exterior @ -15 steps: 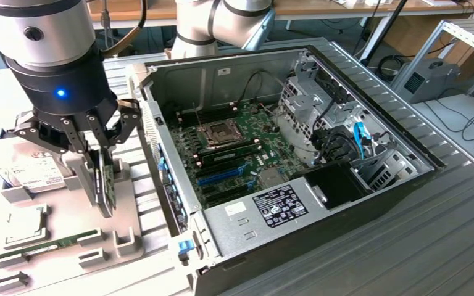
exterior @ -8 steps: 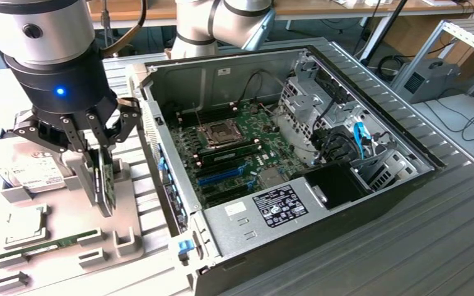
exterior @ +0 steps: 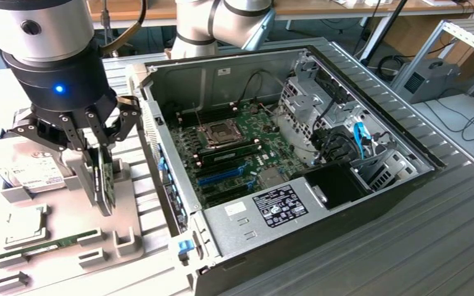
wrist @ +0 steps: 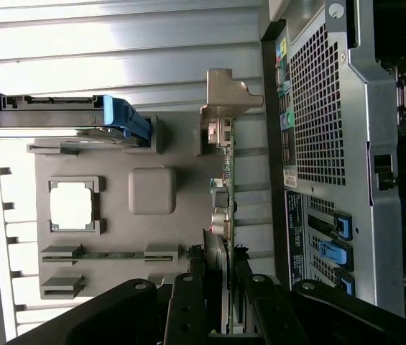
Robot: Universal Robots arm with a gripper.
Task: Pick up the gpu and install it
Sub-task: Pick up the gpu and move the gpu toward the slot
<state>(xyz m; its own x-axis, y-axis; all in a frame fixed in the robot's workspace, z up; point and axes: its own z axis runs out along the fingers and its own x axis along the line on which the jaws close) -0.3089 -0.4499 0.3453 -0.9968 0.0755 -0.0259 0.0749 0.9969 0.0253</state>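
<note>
Computer case [exterior: 212, 77] [wrist: 325, 108]: lies on its side, side panel off, motherboard [exterior: 245, 148] exposed.
Grey holder tray [exterior: 130, 222] [wrist: 116, 158]: just beside the case, on the exterior view's left.
Hard drive [exterior: 23, 163] [wrist: 52, 115]: on the tray, at the edge far from the case.
Gripper [exterior: 97, 151] [wrist: 220, 287]: over the tray's case-side half, fingers pinched narrow on the gpu [exterior: 103, 185] [wrist: 225, 180].
The gpu: hangs upright and edge-on from the fingers, near the case's perforated rear panel but not touching it. Cannot tell whether its lower edge is clear of the tray.
CPU [exterior: 24, 222] [wrist: 72, 205]: seated on the tray, well apart from the case.
Memory stick [exterior: 47, 245] [wrist: 109, 254]: in its tray slot, beside the CPU.
</note>
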